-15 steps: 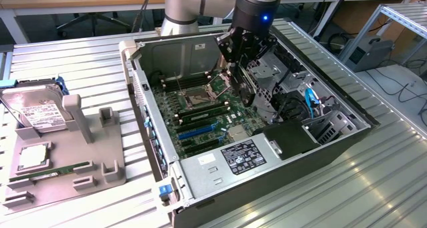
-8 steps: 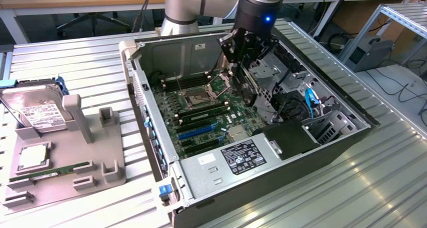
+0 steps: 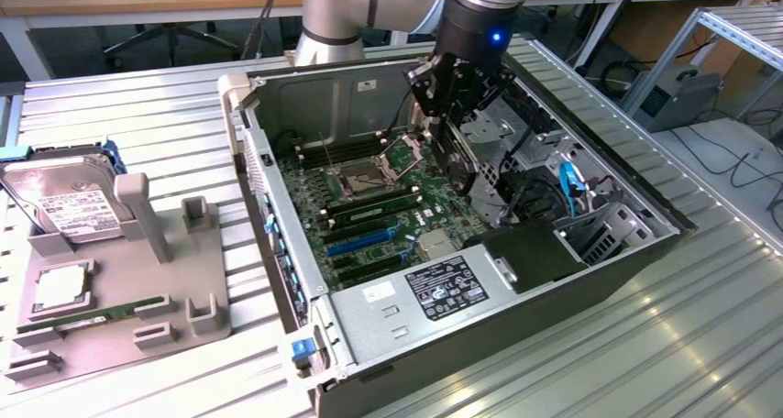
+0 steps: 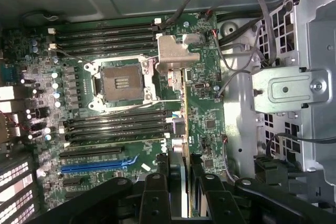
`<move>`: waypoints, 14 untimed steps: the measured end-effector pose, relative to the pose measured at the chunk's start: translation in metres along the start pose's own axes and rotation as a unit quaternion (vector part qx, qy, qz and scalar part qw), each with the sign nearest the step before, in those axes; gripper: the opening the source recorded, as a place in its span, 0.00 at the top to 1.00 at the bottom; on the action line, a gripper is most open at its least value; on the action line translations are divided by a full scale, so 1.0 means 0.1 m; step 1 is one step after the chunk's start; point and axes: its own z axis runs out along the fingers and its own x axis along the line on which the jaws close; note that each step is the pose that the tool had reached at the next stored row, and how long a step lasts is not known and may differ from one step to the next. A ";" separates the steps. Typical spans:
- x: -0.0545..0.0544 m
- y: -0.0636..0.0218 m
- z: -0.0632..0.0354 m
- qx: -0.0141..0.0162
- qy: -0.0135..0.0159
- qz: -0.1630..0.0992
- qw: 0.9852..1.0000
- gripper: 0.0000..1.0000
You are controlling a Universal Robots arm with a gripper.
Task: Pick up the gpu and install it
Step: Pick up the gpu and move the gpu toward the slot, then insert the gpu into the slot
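Jaws point(image 3: 459, 104) are closed on the gpu point(image 4: 185, 129), one finger on each flat face. The card is pinched partway along its length and hangs edge-on below them.

Key relation: its long axis looks to run roughly level across the jaws, silver bracket end toward the exterior view's far side. Hedge: the angle is hard to judge, so it may be tilted. It hangs above the motherboard point(image 3: 367, 198) inside the open computer case point(image 3: 490, 345), near the empty processor socket point(image 4: 121, 82), and isn't seated in anything.

The blue slot point(image 4: 97, 165) lies toward the exterior view's left and nearer than the jaws. It lies crosswise to the card, so the card's length isn't lined up with it.

Counts:
- arm: 1, with 1 set of jaws
- gpu: 1
- blue slot: 1
- case: 1

Outward on the counter point(image 3: 636, 363), at the exterior view's left, well apart from the jaws:
- grey tray point(image 3: 123, 331): 1
- hard drive point(image 3: 68, 207): 1
- green memory stick point(image 3: 104, 313): 1
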 end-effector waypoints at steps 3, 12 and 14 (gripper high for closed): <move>-0.02 0.002 0.006 0.000 0.000 0.000 1.000 0.73; -0.02 0.002 0.008 0.000 0.000 0.000 1.000 0.73; -0.02 0.002 0.008 0.000 0.000 0.000 1.000 0.73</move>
